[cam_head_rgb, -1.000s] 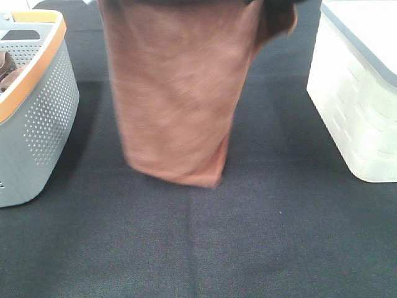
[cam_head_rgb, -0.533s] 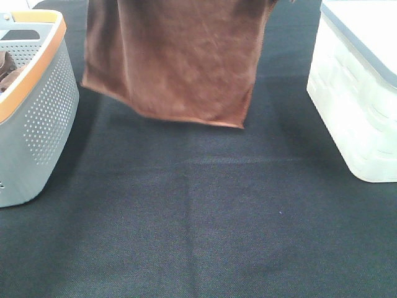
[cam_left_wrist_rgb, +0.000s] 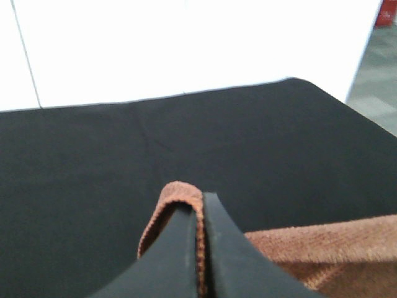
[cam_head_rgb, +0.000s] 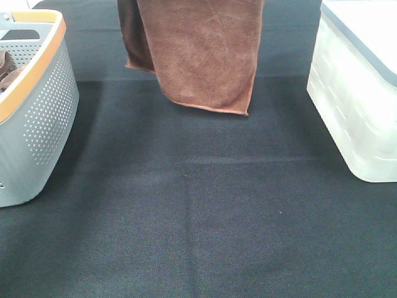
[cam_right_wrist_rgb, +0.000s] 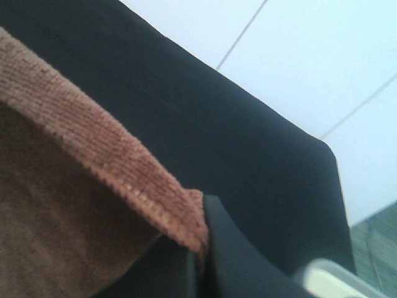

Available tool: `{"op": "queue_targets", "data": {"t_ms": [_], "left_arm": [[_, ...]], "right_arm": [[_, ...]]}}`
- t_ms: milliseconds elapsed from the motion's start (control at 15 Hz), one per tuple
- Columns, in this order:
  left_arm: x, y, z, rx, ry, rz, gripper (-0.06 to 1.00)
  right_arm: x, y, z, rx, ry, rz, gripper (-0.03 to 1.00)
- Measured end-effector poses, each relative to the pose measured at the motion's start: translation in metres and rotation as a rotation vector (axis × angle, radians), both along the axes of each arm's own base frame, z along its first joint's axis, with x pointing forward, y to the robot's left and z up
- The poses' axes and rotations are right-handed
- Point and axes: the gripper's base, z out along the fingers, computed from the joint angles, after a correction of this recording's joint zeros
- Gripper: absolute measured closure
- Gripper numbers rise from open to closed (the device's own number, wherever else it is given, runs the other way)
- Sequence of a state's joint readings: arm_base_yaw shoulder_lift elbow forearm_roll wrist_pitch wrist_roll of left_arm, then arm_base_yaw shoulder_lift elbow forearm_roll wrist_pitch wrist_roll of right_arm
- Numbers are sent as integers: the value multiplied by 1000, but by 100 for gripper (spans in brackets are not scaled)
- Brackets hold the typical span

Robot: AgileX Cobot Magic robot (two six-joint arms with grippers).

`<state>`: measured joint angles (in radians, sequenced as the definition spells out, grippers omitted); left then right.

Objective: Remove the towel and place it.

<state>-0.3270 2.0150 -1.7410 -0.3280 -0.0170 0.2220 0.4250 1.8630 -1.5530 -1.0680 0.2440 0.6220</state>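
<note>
Since a second earlier the towel [cam_head_rgb: 205,56] had moved back toward the robot. Its lower hem, which had hung far down over the middle of the black table cover [cam_head_rgb: 198,217], now ended much farther back. The sheet had also drawn narrower than half a second before, with one side turned back into a darker fold behind the front face.

The left pincer [cam_left_wrist_rgb: 200,205] was fully closed, its two black jaws pressed together on a thin line of the towel's hem. A small loop of cloth curled over the tip of one jaw, and the rest of the cloth stretched away to one side. The right pincer [cam_right_wrist_rgb: 197,257] was likewise closed, gripping a corner of the towel, and the stitched hem ran taut away from its tips.

Both pincers lay beyond the upper edge of the high view, and the towel hung down from them, free above the table cover. A grey basket [cam_head_rgb: 43,118] with an orange rim stood well off on the right pincer's side, with a bunched brown cloth [cam_head_rgb: 6,68] inside it. A white box [cam_head_rgb: 353,105] stood well off on the left pincer's side. Both were apart from the towel.
</note>
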Motion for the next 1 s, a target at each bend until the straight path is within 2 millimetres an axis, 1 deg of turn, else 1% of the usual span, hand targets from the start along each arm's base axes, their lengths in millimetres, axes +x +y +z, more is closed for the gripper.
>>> {"op": "queue_targets", "data": {"t_ms": [67, 200, 267, 400, 533, 600, 667, 733, 867, 933, 1000], "left_arm": [[12, -1, -18, -10, -58, 38, 94], [23, 0, -35, -19, -121, 76, 94], [26, -1, -43, -16, -117, 80, 94], [26, -4, -56, 9, -20, 50, 94], [20, -9, -71, 50, 145, -9, 94], [15, -12, -81, 77, 256, -48, 94], [10, -14, -88, 98, 348, -80, 94], [4, -15, -94, 120, 437, -112, 94], [-7, -16, -96, 156, 559, -159, 94], [-16, -15, -92, 182, 626, -189, 94], [-21, -14, -90, 201, 674, -209, 94]], "right_arm": [[15, -2, -9, 18, -13, 36, 97], [31, -5, -17, 27, -18, 31, 97], [34, -6, -19, 40, -17, 26, 97], [36, -7, -26, 82, 17, -6, 97], [34, -11, -33, 188, 104, -106, 97], [31, -14, -37, 214, 163, -163, 97], [27, -16, -44, 215, 241, -204, 97], [23, -16, -50, 183, 317, -205, 97], [13, -13, -61, 165, 484, -169, 97], [5, -8, -66, 158, 594, -121, 97], [0, -7, -69, 163, 659, -110, 97]]}}
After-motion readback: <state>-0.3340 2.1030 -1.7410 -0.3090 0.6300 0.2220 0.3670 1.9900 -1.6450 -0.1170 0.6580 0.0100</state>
